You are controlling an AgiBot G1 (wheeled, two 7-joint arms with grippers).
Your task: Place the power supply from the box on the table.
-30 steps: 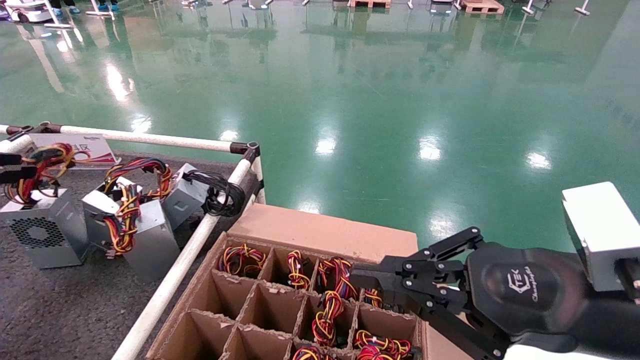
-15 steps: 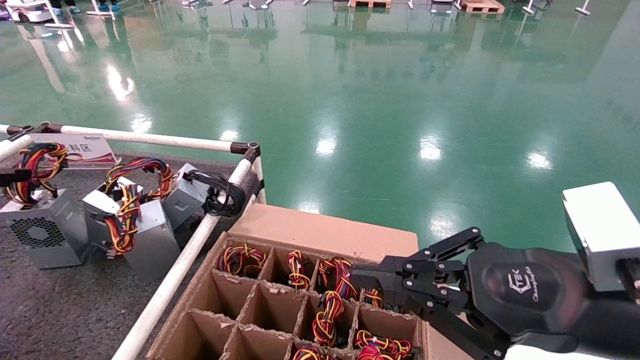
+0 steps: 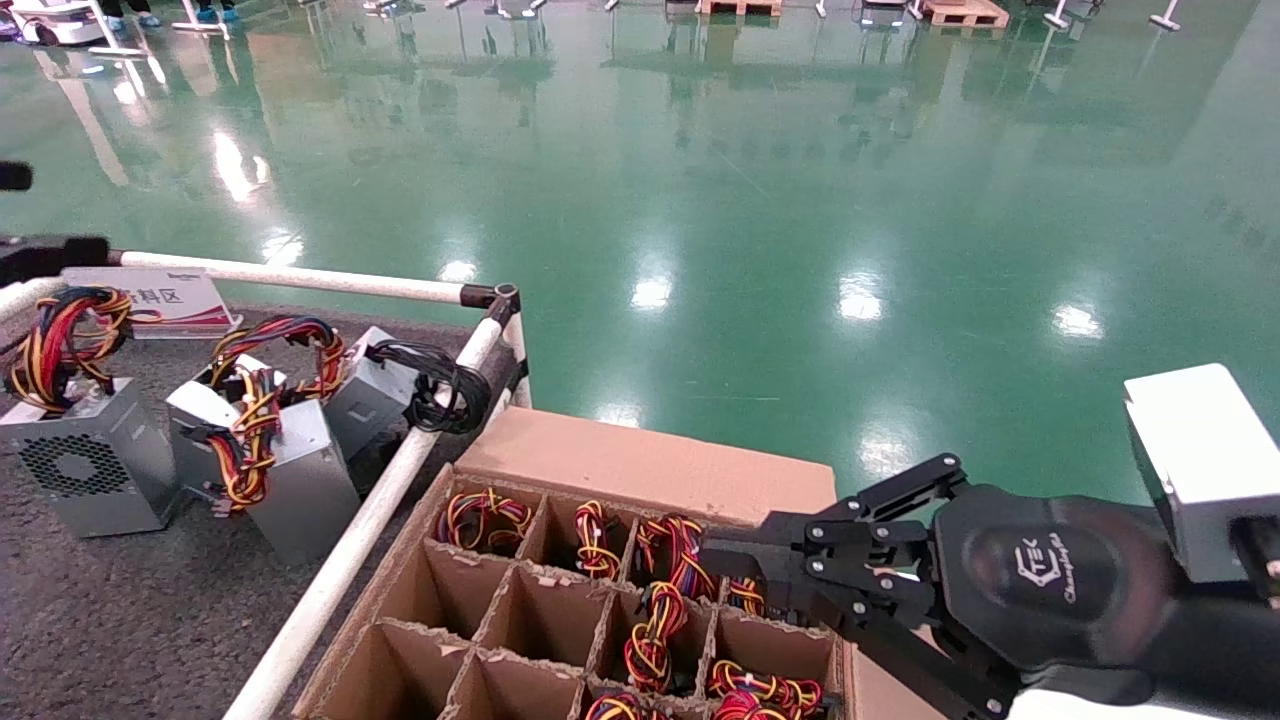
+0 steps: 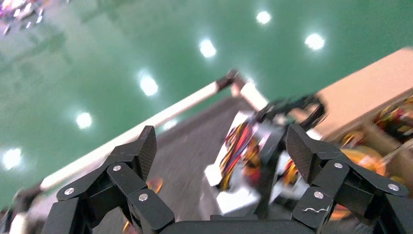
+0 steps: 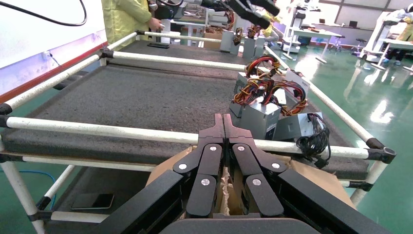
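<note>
The head view looks forward and down over the dark grey speckled tabletop (image 3: 120, 620) and brown gridded cardboard box (image 3: 640, 465); each wrist view looks out close past its own black claw; all three share the tabletop's white-railed corner.
</note>
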